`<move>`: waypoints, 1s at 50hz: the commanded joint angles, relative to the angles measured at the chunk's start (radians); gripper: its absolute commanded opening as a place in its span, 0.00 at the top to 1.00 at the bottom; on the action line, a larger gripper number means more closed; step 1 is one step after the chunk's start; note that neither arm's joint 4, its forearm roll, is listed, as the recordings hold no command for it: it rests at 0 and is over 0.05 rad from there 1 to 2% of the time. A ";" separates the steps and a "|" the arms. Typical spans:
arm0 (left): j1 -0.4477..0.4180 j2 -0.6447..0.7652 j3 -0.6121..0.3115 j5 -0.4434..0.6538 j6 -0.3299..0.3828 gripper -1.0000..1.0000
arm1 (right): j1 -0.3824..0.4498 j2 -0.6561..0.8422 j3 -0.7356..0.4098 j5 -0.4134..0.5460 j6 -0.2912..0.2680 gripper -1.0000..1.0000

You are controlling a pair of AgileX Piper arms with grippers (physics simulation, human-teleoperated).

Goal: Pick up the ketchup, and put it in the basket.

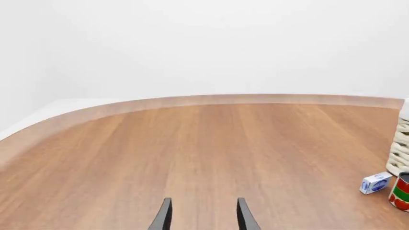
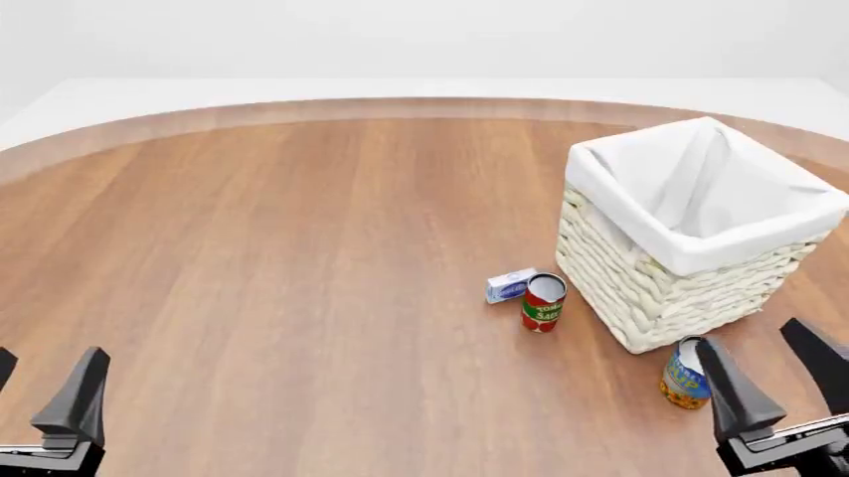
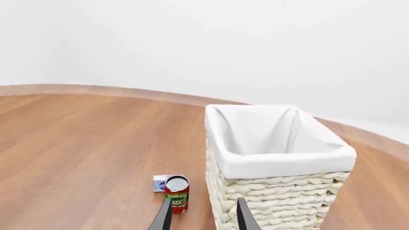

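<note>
The ketchup shows in none of the three views: no orange-red bottle stands on the table, and the part of the basket's liner that can be seen holds nothing. Whether it lies deep in the basket or out of frame cannot be told. Judging from this, either the drop is already made and hidden by the basket's walls, or the pick has not begun; the pictures do not settle it.

The basket point(image 2: 690, 238) stands on the right side of the table, its white cloth liner point(image 2: 703, 189) folded over the rim. Just left of its near corner stands the tomato sauce can point(image 2: 543, 302), with a small blue-and-white box point(image 2: 511, 286) touching or just beside it on the far left. A blue-and-yellow can point(image 2: 685, 374) stands just near of the basket.

The right gripper point(image 2: 776, 383) hangs at the near right edge, fingers apart and holding nothing, close to the blue-and-yellow can. The left gripper point(image 2: 47, 383) sits at the near left, well apart from everything, also spread and empty.
</note>
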 commanded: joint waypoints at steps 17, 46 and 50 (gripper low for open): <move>0.000 0.000 0.000 0.000 0.000 0.00 | 0.213 0.353 -0.010 -0.289 -0.041 0.00; 0.000 0.000 0.000 0.000 0.000 0.00 | 0.389 0.625 -0.057 -0.463 -0.042 0.00; 0.000 0.000 0.000 0.000 0.000 0.00 | 0.407 0.670 -0.060 -0.496 -0.038 0.00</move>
